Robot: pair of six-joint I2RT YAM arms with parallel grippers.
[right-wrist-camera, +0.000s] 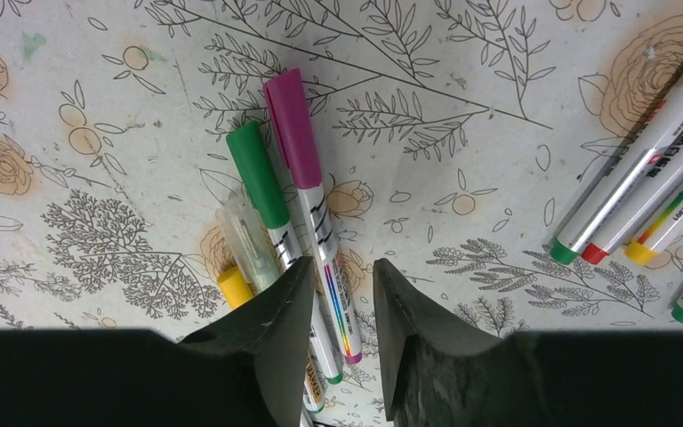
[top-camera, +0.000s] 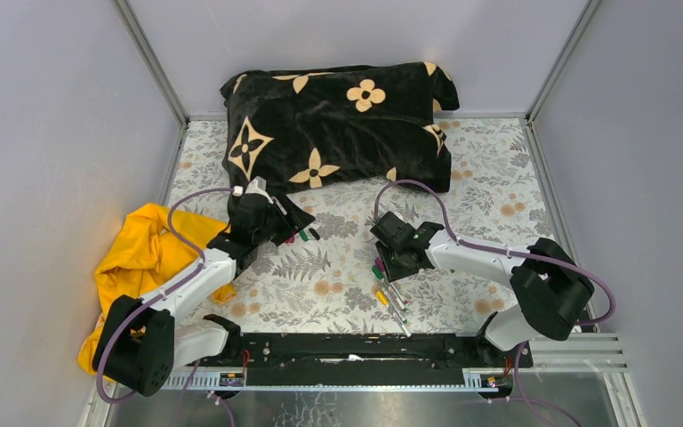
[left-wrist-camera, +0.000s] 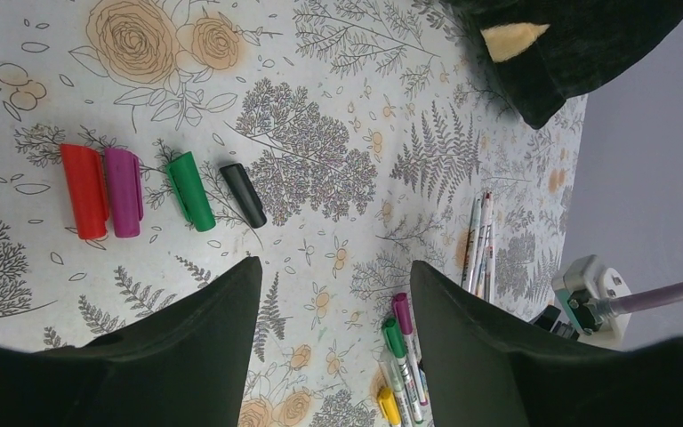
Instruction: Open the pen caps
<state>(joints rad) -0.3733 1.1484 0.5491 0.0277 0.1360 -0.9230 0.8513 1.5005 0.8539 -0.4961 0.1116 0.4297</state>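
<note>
Plastic pen caps (left-wrist-camera: 190, 191) flat, axes parallel

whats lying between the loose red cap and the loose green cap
A loose magenta cap, as the left wrist view shows. It lies close beside the red cap, with a wider gap before the green cap.

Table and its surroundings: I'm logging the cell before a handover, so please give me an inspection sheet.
Surface: floral table cover, lying flat.
Job's things: loose red cap, magenta cap, green cap and black cap in a row; capped pens beside uncapped pens.
Clutter: black flowered cushion at the back, yellow cloth at the left.
Grippers: left gripper open, empty; right gripper slightly open over the magenta pen.
Cables: purple cables loop from both wrists, off the pens.
Surroundings: grey walls; metal rails at their edges; black beam with metal rails along the front.
</note>
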